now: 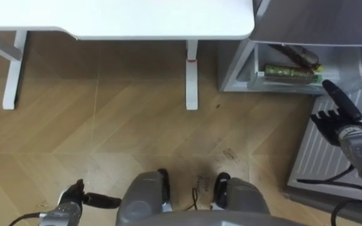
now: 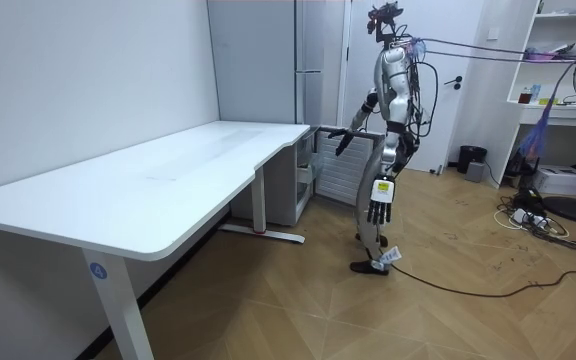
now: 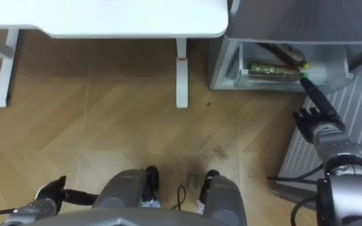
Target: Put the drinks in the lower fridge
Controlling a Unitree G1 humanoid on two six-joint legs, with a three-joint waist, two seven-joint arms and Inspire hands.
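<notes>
Down by the open lower fridge (image 1: 234, 66), just beside the white tabletop (image 1: 124, 19), the robot is standing and stretching its right robot hand (image 1: 344, 125) toward the clear drawer (image 1: 257, 80), fingers loosely spread, holding nothing. The drinks (image 1: 289, 73) are lying inside that drawer. The left robot hand (image 1: 74, 202) is hanging low, fingers relaxed, carrying nothing.
</notes>
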